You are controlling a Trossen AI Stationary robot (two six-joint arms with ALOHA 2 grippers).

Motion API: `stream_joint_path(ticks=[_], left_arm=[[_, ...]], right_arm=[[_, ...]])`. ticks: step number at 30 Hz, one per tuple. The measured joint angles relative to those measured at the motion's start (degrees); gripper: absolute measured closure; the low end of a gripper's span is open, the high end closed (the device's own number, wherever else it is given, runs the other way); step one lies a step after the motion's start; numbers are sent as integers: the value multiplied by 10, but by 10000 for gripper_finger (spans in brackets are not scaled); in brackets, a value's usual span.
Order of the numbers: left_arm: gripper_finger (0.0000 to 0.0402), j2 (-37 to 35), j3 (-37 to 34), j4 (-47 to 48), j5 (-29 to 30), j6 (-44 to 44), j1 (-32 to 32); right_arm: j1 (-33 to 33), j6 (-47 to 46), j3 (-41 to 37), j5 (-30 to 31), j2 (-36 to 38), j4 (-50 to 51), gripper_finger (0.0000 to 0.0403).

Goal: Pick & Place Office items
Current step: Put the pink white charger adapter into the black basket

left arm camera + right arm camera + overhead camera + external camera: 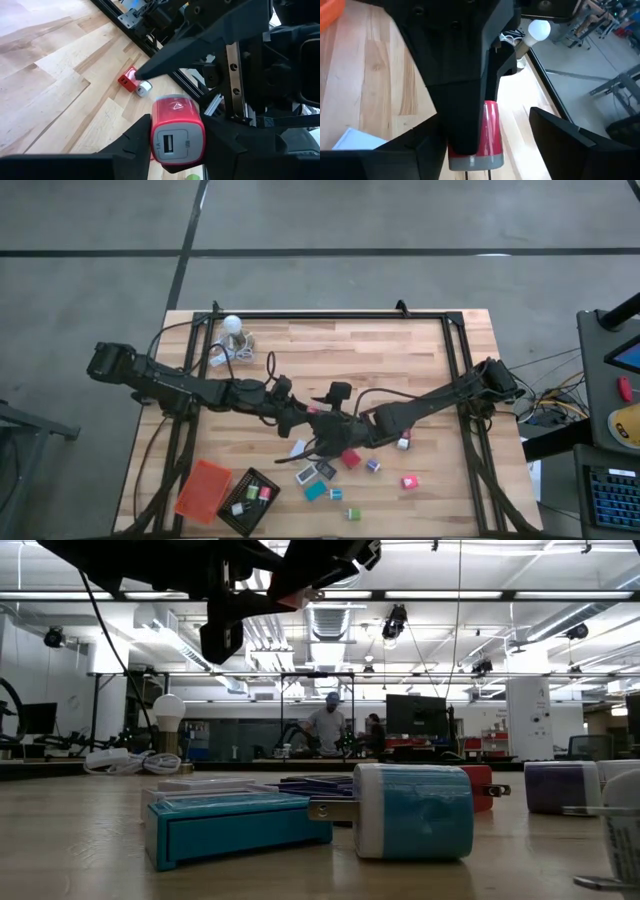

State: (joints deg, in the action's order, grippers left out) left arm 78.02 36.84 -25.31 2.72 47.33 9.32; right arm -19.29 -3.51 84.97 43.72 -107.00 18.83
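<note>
A red block-shaped charger (177, 131) with a grey USB face sits between the fingers of my left gripper (177, 145), which is shut on it above the table's middle (312, 418). My right gripper (484, 120) meets it from the table's right side (332, 424). It is open, with its fingers standing wide on either side of the charger (490, 130) and of the left finger in front of it. More small pieces lie on the near half of the table: red (350, 458), purple (372, 465), teal (314, 491), green (352, 513). My left gripper pinches the red charger between its two fingers (137, 137), which lie on its two opposite side faces (156, 125). The grey USB end faces the wrist. The fingers come roughly level from the table's left. The charger is lifted clear, high above the tabletop (298, 590).
An orange tray (203, 490) and a black tray (248, 502) holding a few pieces sit at the near left corner. A white bulb (232, 325) with a coiled cord (243, 352) stands far left. Another red piece (128, 80) lies near the right frame rail. People stand in the room beyond (327, 725).
</note>
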Motion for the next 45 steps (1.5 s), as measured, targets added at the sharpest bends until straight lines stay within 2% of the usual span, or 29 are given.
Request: stream_joint_path(ticks=[6,14,29,32,40,45], left_arm=[[264,0,0,0,0,-9,0],[263,0,0,1,2,-15,0],[263,0,-1,5,3,-64,0],[263,0,-1,6,5,-66,0],[263,0,-4,23,-4,-95,0],[263,0,-4,61,-65,-133,0]], right_arm=[[-5,-38,0,0,0,5,107],[-30,-45,0,-1,0,7,81],[-78,-101,0,17,0,26,64],[-79,-111,0,34,0,52,62],[-80,-239,0,43,0,171,60],[-80,-344,0,41,0,267,60]])
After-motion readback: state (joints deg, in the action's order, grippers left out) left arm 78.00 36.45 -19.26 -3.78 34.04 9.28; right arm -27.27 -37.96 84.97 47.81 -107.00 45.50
